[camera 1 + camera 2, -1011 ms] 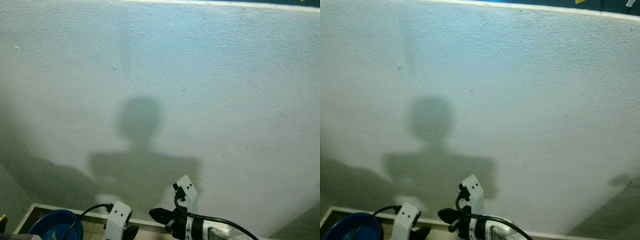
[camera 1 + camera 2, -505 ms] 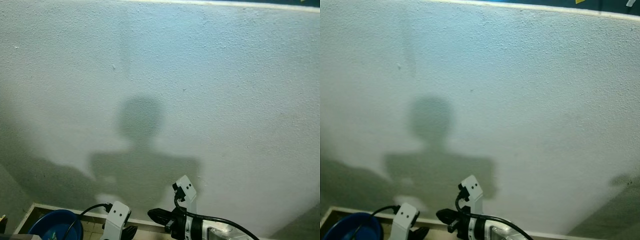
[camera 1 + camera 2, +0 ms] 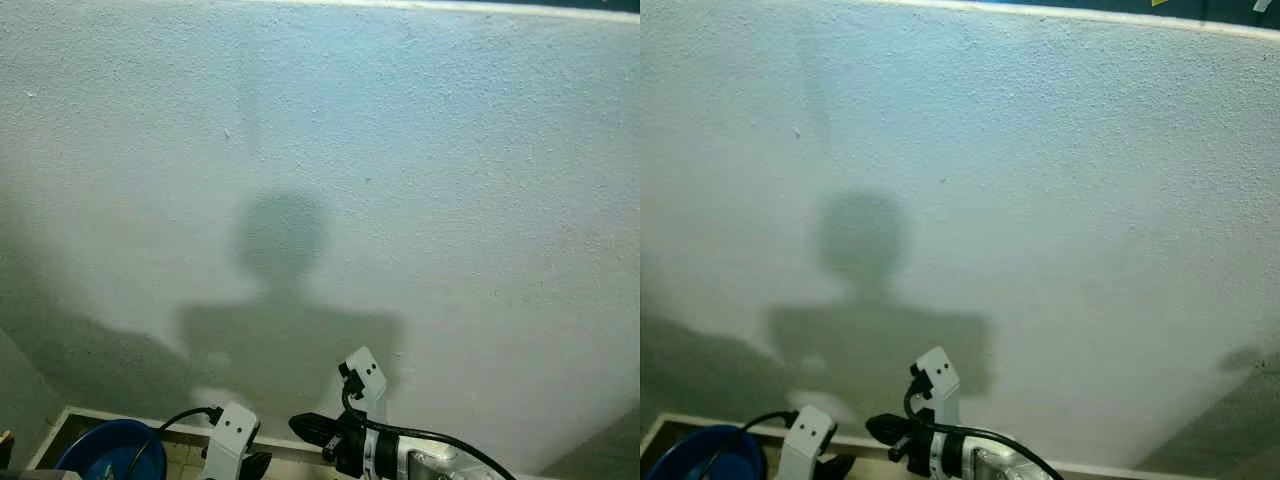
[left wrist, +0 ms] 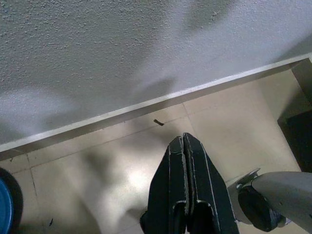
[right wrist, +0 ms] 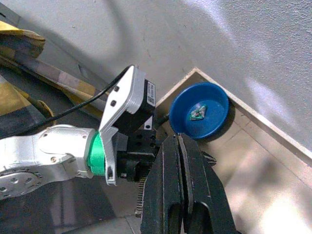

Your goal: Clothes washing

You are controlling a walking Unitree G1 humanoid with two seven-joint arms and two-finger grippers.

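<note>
White rough plaster wall (image 3: 420, 150) took up most of the head views, with the robot's own shadow (image 3: 285, 300) cast on it at lower centre. At the bottom edge of those frames both arms were raised low in front of the body. The left gripper (image 4: 184, 146) pointed down at the beige floor tiles (image 4: 97, 161) near the skirting strip (image 4: 146, 105), its two black fingers pressed together with nothing between them. The right gripper (image 5: 178, 146) was likewise pressed together and empty, aimed toward the left arm (image 5: 58, 151) and the floor corner. A blue basin (image 5: 201, 109) stood on the tiles in that corner, at the lower left of the head views (image 3: 105, 455), close to the wall; a small greenish scrap (image 5: 197, 112) lay inside it. Yellow and dark patterned cloth (image 5: 19, 73) showed at the upper left of the right wrist view
</note>
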